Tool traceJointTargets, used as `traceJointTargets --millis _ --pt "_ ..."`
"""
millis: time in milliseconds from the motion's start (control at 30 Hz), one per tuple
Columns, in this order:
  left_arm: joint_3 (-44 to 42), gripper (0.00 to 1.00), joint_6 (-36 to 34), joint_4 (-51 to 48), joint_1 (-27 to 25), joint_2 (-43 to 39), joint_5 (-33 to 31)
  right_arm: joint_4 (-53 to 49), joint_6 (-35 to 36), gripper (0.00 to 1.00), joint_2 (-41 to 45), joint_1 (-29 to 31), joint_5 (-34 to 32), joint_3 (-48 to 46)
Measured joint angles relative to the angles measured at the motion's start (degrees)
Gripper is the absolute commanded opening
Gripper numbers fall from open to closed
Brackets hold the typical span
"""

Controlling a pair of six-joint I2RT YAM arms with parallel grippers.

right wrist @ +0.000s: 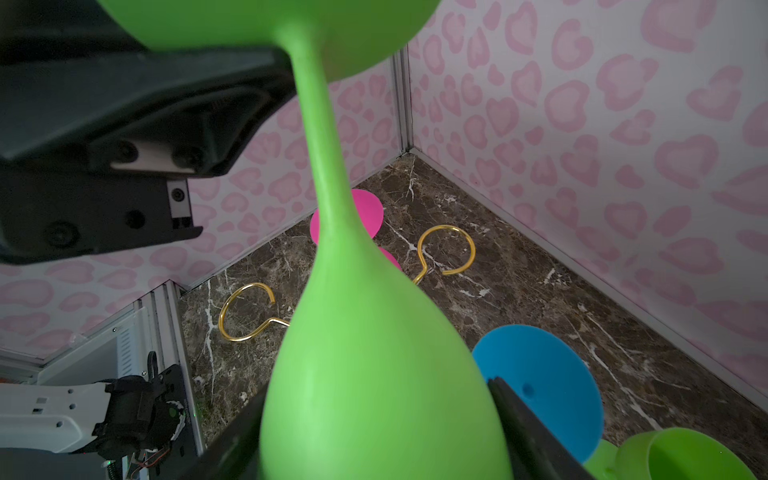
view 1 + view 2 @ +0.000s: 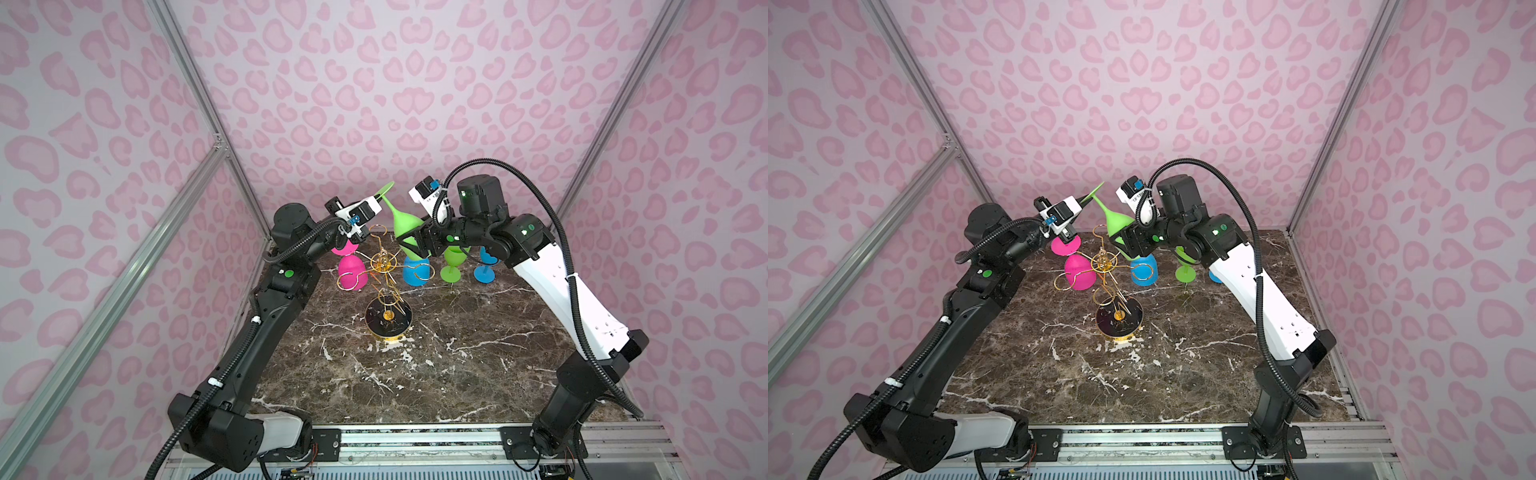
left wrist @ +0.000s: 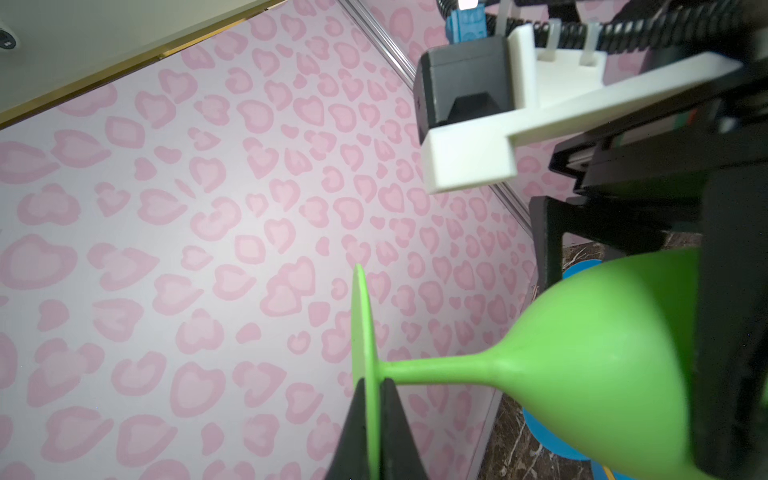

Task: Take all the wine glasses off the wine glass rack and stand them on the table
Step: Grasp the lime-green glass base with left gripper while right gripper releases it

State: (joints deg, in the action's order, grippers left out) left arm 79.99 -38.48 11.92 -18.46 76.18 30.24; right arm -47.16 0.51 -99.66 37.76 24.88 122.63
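The green wine glass [image 2: 400, 222] [image 2: 1114, 218] hangs tilted in the air above the back of the wine glass rack [image 2: 383, 262] [image 2: 1104, 262], foot up. My right gripper [image 2: 415, 243] [image 1: 374, 415] is shut on its bowl [image 1: 365, 353], a finger on each side. My left gripper [image 2: 380, 198] [image 3: 371, 380] is shut on the thin edge of the glass's foot [image 3: 360, 316]. The rack is gold wire on a round black base [image 2: 388, 319]. Two of its open loops [image 1: 446, 249] show empty below the glass in the right wrist view.
A pink glass [image 2: 352, 272] and a blue glass [image 2: 415, 270] hang bowl-down on the rack. A second green glass [image 2: 452, 262] and another blue one [image 2: 485, 266] stand on the marble table [image 2: 436, 374] behind my right arm. Patterned walls close in at the back and sides.
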Motion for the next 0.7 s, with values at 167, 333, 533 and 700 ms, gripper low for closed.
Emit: traceJointTargets --millis 167,333,533,700 --pt "0.92 0.03 5.25 -0.31 -0.02 0.72 -1.38 3.98 -0.22 0.86 4.15 -0.72 0.72 -4.59" --pt "1.90 0.03 11.45 0.04 0.35 1.46 -2.45 10.93 -2.80 0.88 11.72 -3.82 4.09 -12.81" --pt "2.27 0.03 17.59 0.11 2.34 2.38 -5.35 22.75 -9.42 0.90 21.99 -9.97 10.78 -25.53" --pt "2.62 0.03 23.39 0.15 3.78 2.86 -5.97 29.38 -11.76 0.83 27.98 -12.17 13.07 -31.63"
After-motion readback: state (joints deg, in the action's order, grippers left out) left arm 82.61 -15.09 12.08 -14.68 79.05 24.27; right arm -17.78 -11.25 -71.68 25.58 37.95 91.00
